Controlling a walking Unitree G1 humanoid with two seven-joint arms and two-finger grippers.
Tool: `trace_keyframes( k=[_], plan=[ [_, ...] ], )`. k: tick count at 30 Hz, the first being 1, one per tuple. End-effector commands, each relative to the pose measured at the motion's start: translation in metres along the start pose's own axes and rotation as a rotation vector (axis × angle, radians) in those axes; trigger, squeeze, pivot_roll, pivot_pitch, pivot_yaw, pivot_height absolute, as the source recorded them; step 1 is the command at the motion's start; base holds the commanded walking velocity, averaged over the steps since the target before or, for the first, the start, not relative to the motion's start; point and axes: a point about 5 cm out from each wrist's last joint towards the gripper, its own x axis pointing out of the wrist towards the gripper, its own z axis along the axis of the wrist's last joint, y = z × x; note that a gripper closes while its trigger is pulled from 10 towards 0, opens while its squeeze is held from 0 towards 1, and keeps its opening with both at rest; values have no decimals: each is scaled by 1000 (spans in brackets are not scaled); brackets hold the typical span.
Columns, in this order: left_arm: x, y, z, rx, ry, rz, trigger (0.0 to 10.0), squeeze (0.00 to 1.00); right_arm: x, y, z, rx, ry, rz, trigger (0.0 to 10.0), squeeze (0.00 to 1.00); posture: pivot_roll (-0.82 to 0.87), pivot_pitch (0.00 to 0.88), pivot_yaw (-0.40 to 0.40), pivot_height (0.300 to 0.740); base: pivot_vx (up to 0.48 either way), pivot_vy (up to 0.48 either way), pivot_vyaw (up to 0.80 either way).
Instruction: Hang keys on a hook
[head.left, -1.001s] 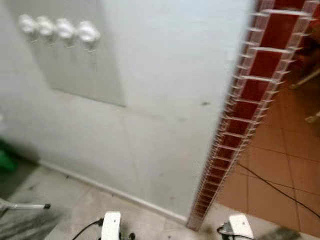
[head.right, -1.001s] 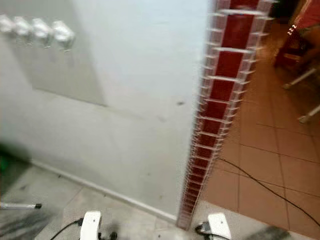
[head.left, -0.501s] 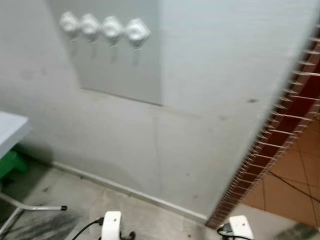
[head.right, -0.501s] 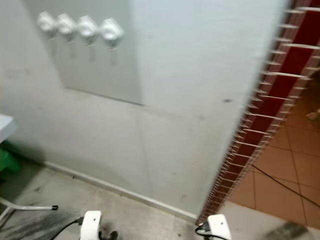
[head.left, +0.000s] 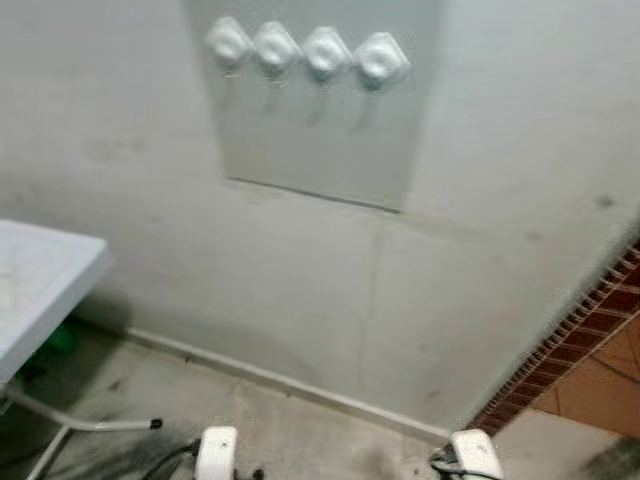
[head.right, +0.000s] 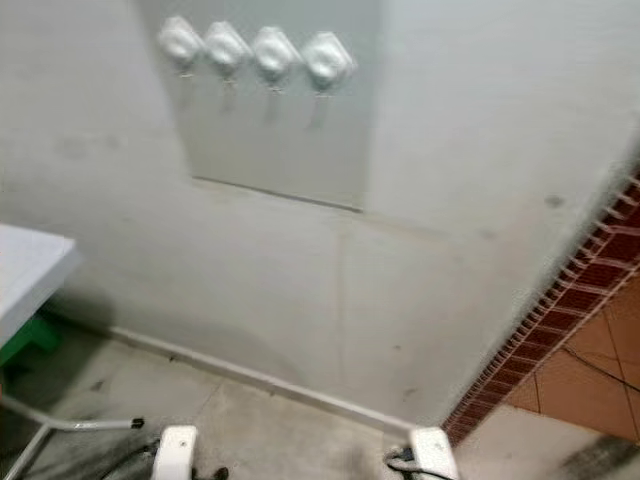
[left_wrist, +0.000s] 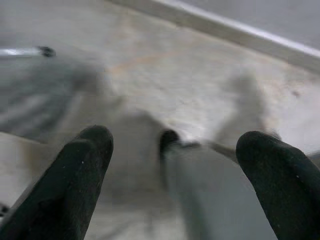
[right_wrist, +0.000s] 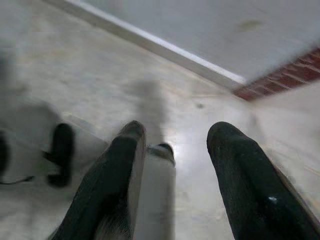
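four white hooks (head.left: 307, 50) on grey wall (head.left: 480, 160); both grippers' fingers spread, empty.

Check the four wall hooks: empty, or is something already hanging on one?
Empty, as far as the blur allows: the four white hooks on the grey wall panel carry nothing, with bare panel beneath them.

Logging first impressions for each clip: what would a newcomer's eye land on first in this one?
Most likely the row of four white hooks, high on a pale panel fixed to the grey wall; nothing hangs on them. Next, the red brick edge at the wall's right end, and the corner of a white table on the left. Both grippers hang low over the floor, left gripper and right gripper open, no keys between their fingers.
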Motion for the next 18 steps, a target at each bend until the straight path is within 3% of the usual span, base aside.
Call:
trace_keyframes(
  k=[1,5,18],
  plan=[
    [1,-9,-3,2,9,-18,10000,0,-2,-10,-3,-13,12,-22,10000,0,-94,0,17,740,0,0,0],
    [1,-10,-2,6,2,-22,10000,0,-2,-9,-1,-35,8,-13,10000,0,-93,0,17,740,0,0,0],
    [1,-9,1,5,-4,-25,10000,0,-1,-9,-1,-44,5,-12,10000,0,-93,0,15,740,0,0,800]
  ],
)
